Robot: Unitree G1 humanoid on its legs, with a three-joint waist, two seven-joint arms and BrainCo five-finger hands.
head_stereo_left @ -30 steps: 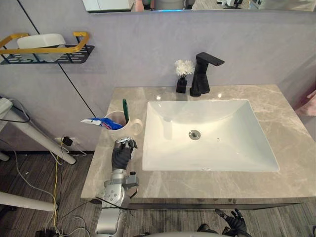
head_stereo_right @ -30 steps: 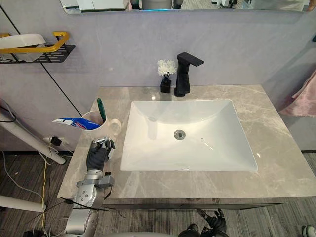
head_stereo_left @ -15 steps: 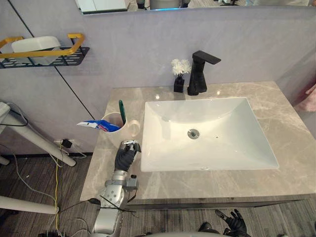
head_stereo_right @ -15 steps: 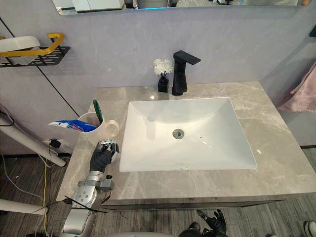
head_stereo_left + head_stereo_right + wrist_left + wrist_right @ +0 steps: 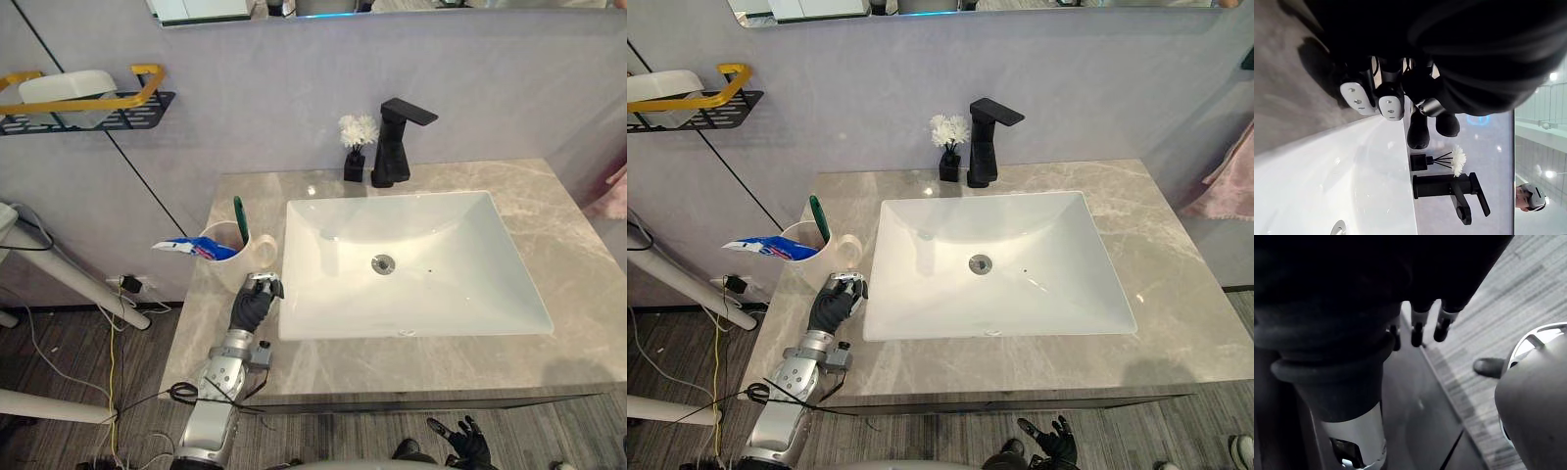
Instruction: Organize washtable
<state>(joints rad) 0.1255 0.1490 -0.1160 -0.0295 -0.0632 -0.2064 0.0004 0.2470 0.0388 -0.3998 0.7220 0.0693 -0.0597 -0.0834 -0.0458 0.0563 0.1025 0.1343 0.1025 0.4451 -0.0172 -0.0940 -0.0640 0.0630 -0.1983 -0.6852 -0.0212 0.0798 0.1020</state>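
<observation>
Standing at the sink's (image 5: 509, 325) 9 o'clock on the grey countertop (image 5: 578, 217) in the left eye view, the white cup (image 5: 227, 258) holds a green toothbrush (image 5: 240, 217) upright and a toothpaste tube (image 5: 186, 248) that juts out over its rim toward 9 o'clock. The left hand (image 5: 251, 305) lies at the cup's 5 o'clock, just beside it and close to the sink rim, its fingers curled in and gripping nothing. The black faucet (image 5: 397, 142) and a small flower vase (image 5: 355, 149) sit at the sink's 12 o'clock. The right hand (image 5: 460, 438) hangs below the counter's front edge at 6 o'clock with its fingers spread. The right eye view shows the same layout, with the cup's handle (image 5: 850, 251) turned toward the sink. In the left wrist view the bent fingers (image 5: 1392, 105) hover over the countertop at the sink edge, closed on nothing. The right wrist view shows that hand's digits straight above the floor (image 5: 1528, 293). The cup is probably light, rigid and smooth, so it may slip, and the overhanging tube likely makes it tip-prone. The handle, or a wrap low round the body, looks the safest hold, with the cup kept upright. Against a second ago the whole view has shifted a little, so the camera moved. The left hand has crept nearer the handle and sink rim, while the cup stays put.
</observation>
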